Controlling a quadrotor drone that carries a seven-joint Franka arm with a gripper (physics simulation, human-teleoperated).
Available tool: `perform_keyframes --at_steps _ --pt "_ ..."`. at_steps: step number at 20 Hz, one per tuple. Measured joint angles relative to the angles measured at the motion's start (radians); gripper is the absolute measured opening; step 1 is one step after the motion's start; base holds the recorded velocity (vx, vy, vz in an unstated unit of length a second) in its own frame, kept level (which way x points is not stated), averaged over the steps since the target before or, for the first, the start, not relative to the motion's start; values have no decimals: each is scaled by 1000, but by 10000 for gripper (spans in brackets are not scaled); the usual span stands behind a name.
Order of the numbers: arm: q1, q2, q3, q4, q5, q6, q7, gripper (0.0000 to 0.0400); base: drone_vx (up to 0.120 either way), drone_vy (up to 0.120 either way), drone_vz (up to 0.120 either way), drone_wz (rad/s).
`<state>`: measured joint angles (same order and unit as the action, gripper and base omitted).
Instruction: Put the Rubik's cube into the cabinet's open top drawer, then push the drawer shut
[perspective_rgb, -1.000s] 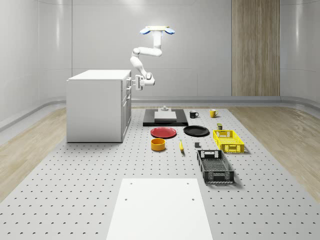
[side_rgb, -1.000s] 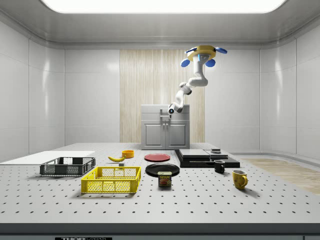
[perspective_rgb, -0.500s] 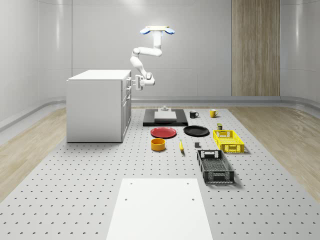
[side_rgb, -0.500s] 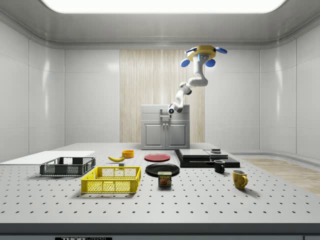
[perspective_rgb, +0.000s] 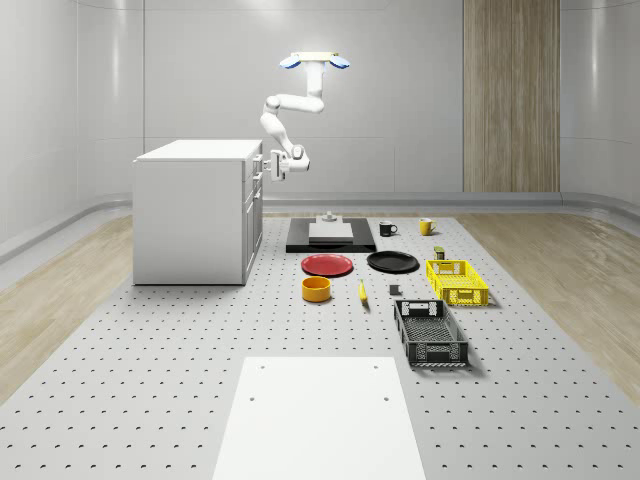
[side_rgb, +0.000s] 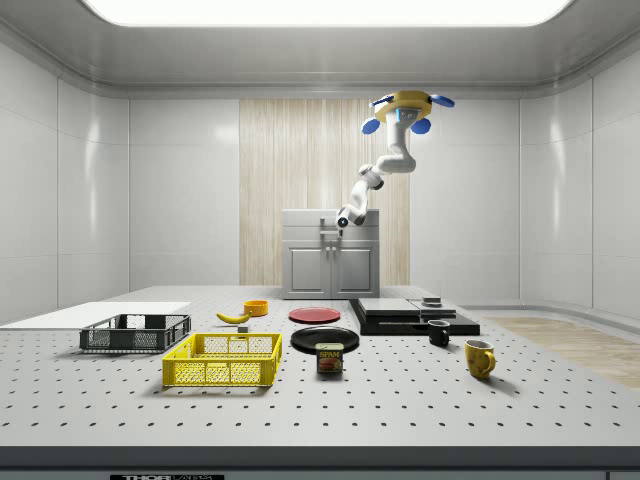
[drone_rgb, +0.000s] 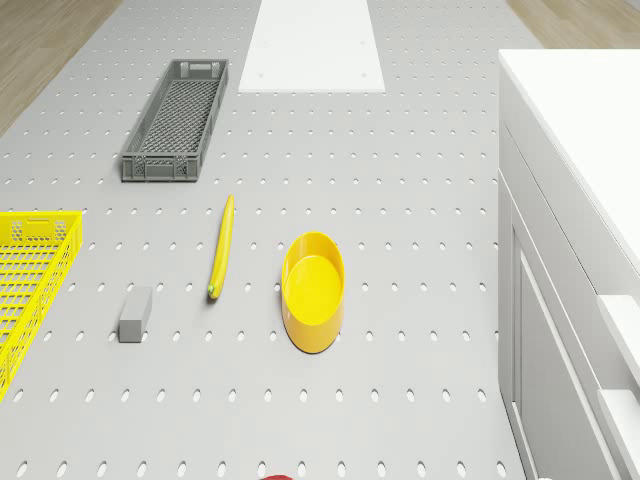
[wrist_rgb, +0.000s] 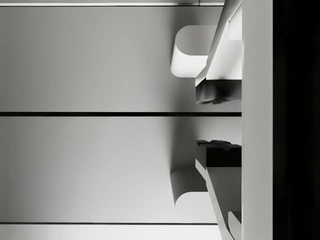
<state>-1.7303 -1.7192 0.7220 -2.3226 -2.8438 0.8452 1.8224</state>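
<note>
Right up against the cabinet (perspective_rgb: 190, 210) front, the gripper (wrist_rgb: 216, 122) sits with its fingers (wrist_rgb: 214, 93) parted, a gap between the pads and nothing held. Directly ahead of it, the top drawer (wrist_rgb: 100, 60) front and its handle (wrist_rgb: 192, 50) look flush with the panel below, probably closed. The drone view looks down beside the cabinet. Below it on the table (perspective_rgb: 150, 350) lie a yellow bowl (drone_rgb: 313, 291) and banana (drone_rgb: 221, 247). The Rubik's cube cannot be made out.

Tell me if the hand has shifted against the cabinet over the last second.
No. In the whole-scene view the hand sits at the same spot by the cabinet front's top drawer as before.
</note>
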Motion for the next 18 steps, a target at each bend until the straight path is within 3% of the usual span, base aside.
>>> perform_keyframes --at_steps 18 --pt "0 0 0 0 0 0 0 105 0 0 0 0"
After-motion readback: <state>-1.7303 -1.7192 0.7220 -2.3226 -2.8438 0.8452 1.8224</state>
